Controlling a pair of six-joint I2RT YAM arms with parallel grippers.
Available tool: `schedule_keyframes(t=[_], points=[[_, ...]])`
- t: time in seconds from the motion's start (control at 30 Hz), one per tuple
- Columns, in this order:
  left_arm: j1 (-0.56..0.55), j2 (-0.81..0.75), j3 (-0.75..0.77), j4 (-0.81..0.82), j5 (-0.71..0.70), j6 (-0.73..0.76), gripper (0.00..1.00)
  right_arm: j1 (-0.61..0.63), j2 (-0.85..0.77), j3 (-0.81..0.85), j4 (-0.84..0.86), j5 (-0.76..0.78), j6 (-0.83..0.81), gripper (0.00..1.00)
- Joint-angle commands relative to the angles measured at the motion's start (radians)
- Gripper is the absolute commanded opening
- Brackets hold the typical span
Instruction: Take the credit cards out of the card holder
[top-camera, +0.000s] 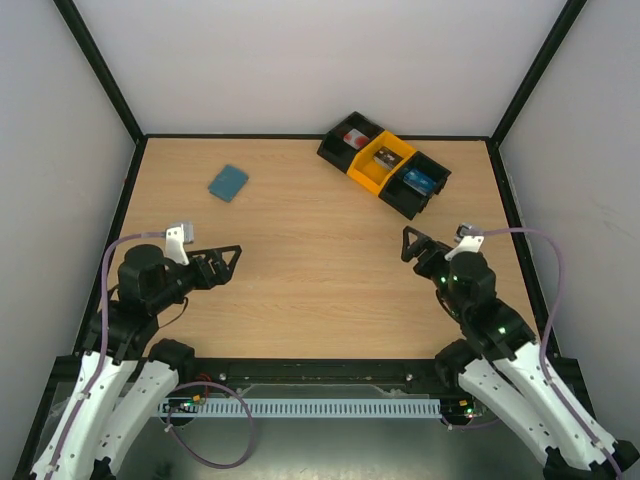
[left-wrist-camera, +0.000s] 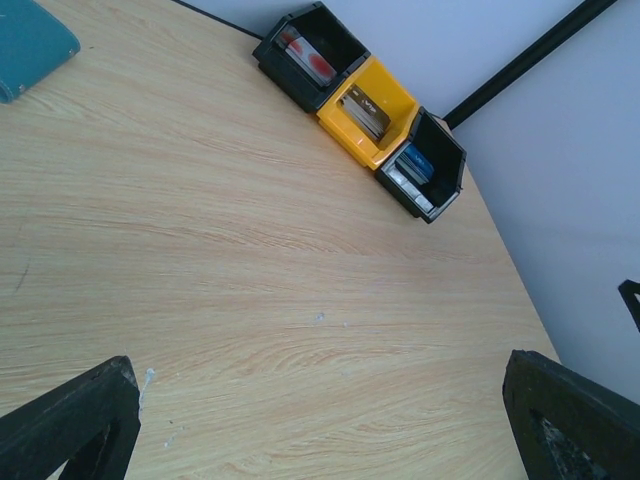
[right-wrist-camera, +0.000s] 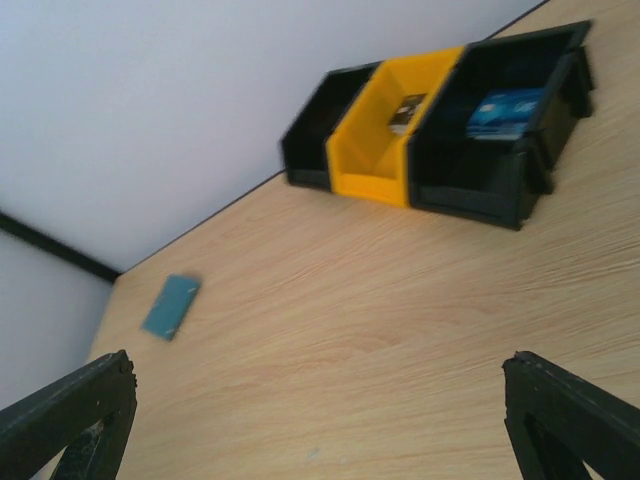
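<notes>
Near rim: both arm bases sit at the near edge of the tabletop (top-camera: 320, 310), along a black rail.
Left gripper (top-camera: 230, 265): near left, over bare wood, jaws spread wide with nothing between them, pointing toward the middle.
Right gripper (top-camera: 407, 245): near right, not far from the right-hand edge, jaws likewise wide and empty.
Open room: a broad run of plain wood lies between the two grippers and on toward the far half.
Card holder (top-camera: 228, 182): far left, lying flat and closed, turned corner-on to the edges, apart from both the left and back borders, well apart from the tray.
Tray (top-camera: 366, 176): far right, set on a diagonal near the back edge; three bins in a row, black, yellow, black.
White card (top-camera: 354, 137): red marks, in the left black bin.
Dark grey card (top-camera: 386, 157): in the yellow middle bin.
Blue card (top-camera: 420, 181): in the right black bin.
Borders: black frame (top-camera: 110, 90) posts and rails bound left, right and back; pale walls (top-camera: 320, 60) behind.
</notes>
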Motion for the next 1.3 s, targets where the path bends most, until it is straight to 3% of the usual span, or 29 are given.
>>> schedule_keyframes(t=[0.0, 0.13, 0.23, 0.3, 0.47, 0.93, 1.07, 1.27], points=[[-0.001, -0.001, 0.027, -0.005, 0.013, -0.012, 1.0, 0.006, 0.143, 0.002, 0.057, 0.244, -0.028, 0.98], [-0.001, -0.007, 0.06, -0.043, 0.01, 0.003, 1.0, 0.001, 0.35, 0.029, 0.072, 0.437, -0.074, 0.99], [0.0, -0.024, 0.069, -0.062, 0.004, 0.014, 1.0, -0.045, 0.473, 0.043, 0.13, 0.476, -0.081, 0.81], [0.001, -0.033, 0.075, -0.072, 0.003, 0.025, 1.0, -0.107, 0.549, 0.051, 0.184, 0.421, -0.084, 0.71], [-0.001, -0.043, 0.092, -0.089, 0.009, 0.028, 1.0, -0.239, 0.741, 0.122, 0.289, 0.227, -0.087, 0.61], [0.0, -0.071, 0.118, -0.121, 0.031, 0.051, 1.0, -0.365, 1.148, 0.358, 0.372, 0.082, -0.08, 0.55], [0.0, -0.081, 0.102, -0.103, 0.058, 0.033, 1.0, -0.375, 1.233, 0.444, 0.266, 0.148, -0.07, 0.54], [0.001, -0.098, 0.087, -0.099, 0.043, 0.02, 1.0, -0.377, 1.295, 0.479, 0.257, 0.179, -0.077, 0.52]])
